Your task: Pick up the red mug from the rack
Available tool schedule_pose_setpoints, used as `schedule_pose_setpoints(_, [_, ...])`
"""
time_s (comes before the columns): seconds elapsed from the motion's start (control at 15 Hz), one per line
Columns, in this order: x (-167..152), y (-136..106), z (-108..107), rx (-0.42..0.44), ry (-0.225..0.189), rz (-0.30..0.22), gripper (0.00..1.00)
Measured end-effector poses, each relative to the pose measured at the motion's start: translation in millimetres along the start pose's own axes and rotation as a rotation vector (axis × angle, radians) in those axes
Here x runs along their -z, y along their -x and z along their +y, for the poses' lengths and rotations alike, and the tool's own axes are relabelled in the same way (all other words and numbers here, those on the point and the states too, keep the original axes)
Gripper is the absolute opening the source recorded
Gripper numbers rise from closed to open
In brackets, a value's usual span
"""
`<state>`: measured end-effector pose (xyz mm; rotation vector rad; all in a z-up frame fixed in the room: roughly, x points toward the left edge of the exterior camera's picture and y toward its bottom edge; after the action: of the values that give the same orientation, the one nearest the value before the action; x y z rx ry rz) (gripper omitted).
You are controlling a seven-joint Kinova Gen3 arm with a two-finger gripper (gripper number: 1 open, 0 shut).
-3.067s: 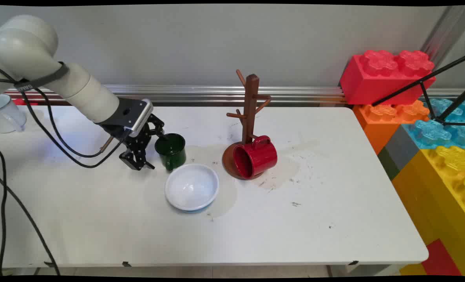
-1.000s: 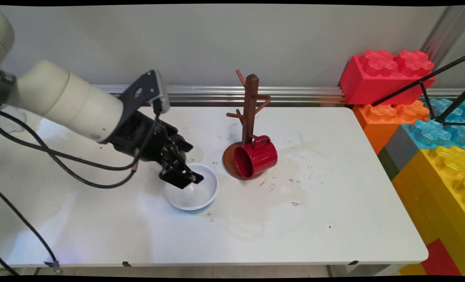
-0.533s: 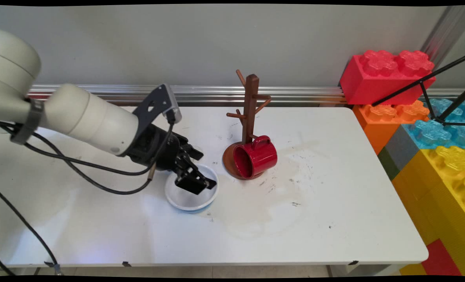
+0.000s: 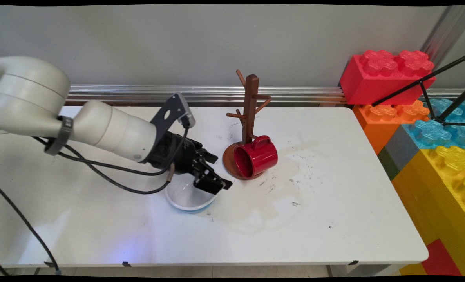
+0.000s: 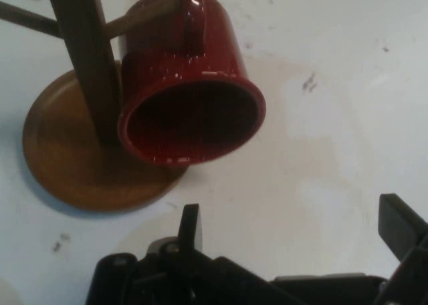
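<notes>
Claw (image 4: 213, 183) is wide open and empty; in the hand view its two fingers (image 5: 190, 226) stand far apart at the bottom corners w/ only bare bench between them, nothing gripped or touched. In the main view the claw hangs over the right rim of a white bowl (image 4: 185, 197), pointing right and a bit down, toward a red mug (image 4: 256, 156). Can't tell if the claw clears the bowl rim or brushes it; it looks just above. The bowl sits upright on the bench (image 4: 314, 219), partly hidden under the wrist and black cables. The red mug is the nearest thing ahead of the claw, near but apart: it hangs tipped on its side, mouth facing the claw and the camera, handle up on a low peg, over the round brown base of a wooden mug stand (image 4: 250, 105). Hand view shows the same: mug (image 5: 190, 84) w/ dark open mouth toward the lens, handle on the upper side hooked on a peg of the stand (image 5: 80, 64), body overlapping the base disc. The stand's post is upright w/ several short pegs, a low one carrying the red mug by its handle. Bench surface around the mug and bowl has faint brownish stains and small dark specks. At the bench's right end, off the top, a stack of big toy bricks (image 4: 389, 76): red on top, orange, blue and yellow below. A thin black tripod leg (image 4: 424, 82) crosses in front of them.
</notes>
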<state>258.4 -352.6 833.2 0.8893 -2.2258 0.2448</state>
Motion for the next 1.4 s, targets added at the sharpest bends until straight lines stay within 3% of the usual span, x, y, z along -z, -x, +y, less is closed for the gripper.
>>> schedule_pose_setpoints(0.47, [-30.4,2.5,-9.4,0.063,0.01,0.065,1.0])
schedule_pose_setpoints(1.4, [-84.1,4.4,-14.5,0.282,0.049,0.179,1.0])
